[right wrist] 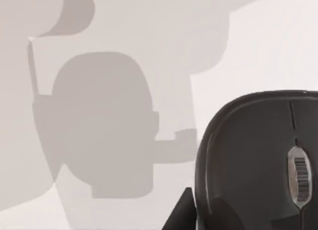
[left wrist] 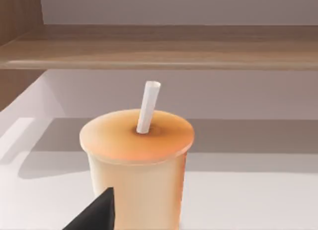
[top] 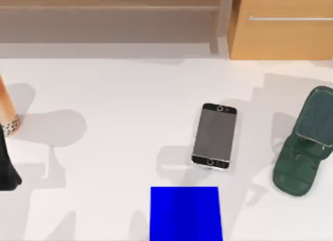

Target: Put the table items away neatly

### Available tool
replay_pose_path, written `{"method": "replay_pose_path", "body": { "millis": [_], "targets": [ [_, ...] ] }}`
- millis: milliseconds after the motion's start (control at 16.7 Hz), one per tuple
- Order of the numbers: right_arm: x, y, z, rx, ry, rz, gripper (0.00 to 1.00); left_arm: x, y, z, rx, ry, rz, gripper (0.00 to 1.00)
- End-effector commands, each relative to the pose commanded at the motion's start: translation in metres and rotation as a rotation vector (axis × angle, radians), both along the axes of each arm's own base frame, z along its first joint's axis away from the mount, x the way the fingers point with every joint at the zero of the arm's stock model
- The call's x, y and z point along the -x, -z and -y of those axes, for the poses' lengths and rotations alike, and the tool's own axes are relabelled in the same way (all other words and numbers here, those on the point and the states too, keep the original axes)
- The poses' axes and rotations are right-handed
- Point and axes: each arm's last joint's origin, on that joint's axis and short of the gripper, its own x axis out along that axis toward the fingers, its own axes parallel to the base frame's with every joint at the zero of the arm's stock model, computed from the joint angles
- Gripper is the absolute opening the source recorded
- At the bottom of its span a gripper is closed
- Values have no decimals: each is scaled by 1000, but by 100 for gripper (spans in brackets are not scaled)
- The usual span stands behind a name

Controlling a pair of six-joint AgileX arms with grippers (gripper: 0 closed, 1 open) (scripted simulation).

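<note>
Black mouse (right wrist: pixel 258 160) lies just beside right tool's finger (right wrist: pixel 180 215).

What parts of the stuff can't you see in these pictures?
- Cup: the top view's left edge cuts off most of it; in the left wrist view its base runs off the frame.
- Mouse: the right wrist view's edge cuts off part of it; in the top view it is out of frame.
- Left tool: a dark tip beside the cup; its fingers' spread is unreadable.
- Right tool: likewise.
</note>
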Motion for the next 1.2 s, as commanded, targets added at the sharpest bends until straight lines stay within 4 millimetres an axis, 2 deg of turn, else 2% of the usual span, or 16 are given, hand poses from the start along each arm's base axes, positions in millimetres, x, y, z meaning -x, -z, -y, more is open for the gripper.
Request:
{"method": "replay_pose_path", "body": {
  "millis": [120, 240, 360, 540, 720, 840, 1200],
  "targets": [
    [-2, 0, -4, 0, -3, 7, 0, 0, 0, 0, 0, 0, 0, 100],
    [-10, 1, -25, -1, -20, 33, 0, 0, 0, 0, 0, 0, 0, 100],
    [-18, 1, -65, -7, -55, 70, 0, 0, 0, 0, 0, 0, 0, 100],
    [-19, 1, -152, -23, -154, 133, 0, 0, 0, 0, 0, 0, 0, 100],
    [2, 5, -242, -47, -267, 162, 0, 0, 0, 0, 0, 0, 0, 100],
    [21, 10, -283, -60, -301, 169, 0, 0, 0, 0, 0, 0, 0, 100],
    [77, 27, -353, -81, -299, 168, 0, 0, 0, 0, 0, 0, 0, 100]
  ]
}}
